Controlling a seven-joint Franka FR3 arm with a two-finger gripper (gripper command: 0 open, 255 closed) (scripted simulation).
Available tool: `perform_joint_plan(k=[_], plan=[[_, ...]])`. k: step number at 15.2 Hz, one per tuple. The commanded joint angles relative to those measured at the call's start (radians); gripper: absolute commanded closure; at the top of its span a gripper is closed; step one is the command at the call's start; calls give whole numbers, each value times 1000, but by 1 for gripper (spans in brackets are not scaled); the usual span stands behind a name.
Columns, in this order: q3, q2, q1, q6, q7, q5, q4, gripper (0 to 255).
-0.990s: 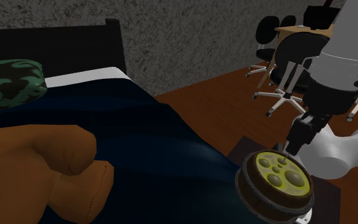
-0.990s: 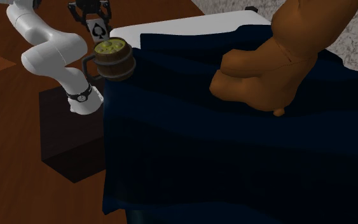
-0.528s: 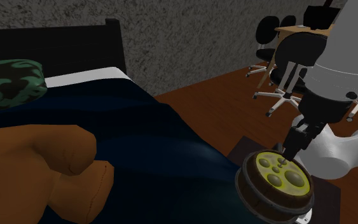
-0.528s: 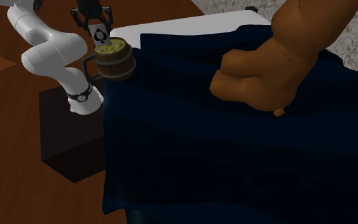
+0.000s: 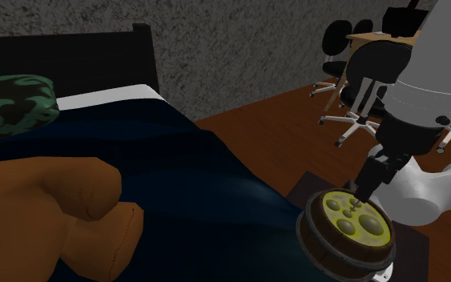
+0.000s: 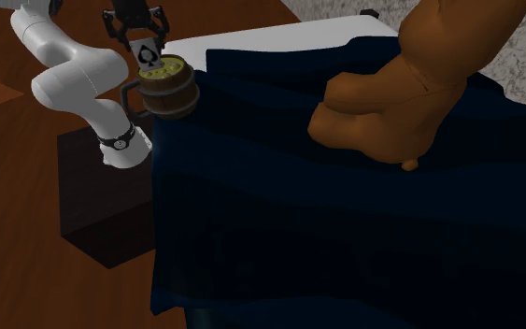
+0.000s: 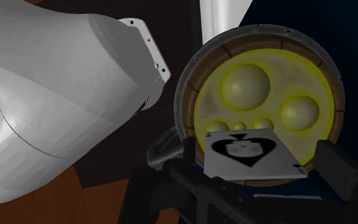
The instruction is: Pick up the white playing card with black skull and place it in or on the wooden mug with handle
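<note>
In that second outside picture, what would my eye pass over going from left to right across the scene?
White robot arm, wooden mug, brown teddy bear. The playing card in the gripper hangs right over the mug, so I leave it out.

Hand [image 5: 366,191] over mug [image 5: 349,227], brown teddy [image 5: 43,210] on bed [image 5: 179,170]

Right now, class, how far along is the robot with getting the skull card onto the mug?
Done: the card is picked up, clasped in the gripper off the bed. In hand: it hangs over the rim of the mug, partly above its yellow bubbly filling. Left: probably lower a little, then open the gripper so the card rests on the mug.
</note>
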Motion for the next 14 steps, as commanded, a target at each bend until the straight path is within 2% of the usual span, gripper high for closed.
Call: perform_joint_plan(k=[1, 2, 6, 14], plan=[[0, 0, 0, 0, 0, 0, 0, 0], [0, 0, 0, 0, 0, 0, 0, 0], [-38, 87, -21, -70, 6, -39, 156, 0], [-38, 87, -21, -70, 6, -39, 156, 0]])
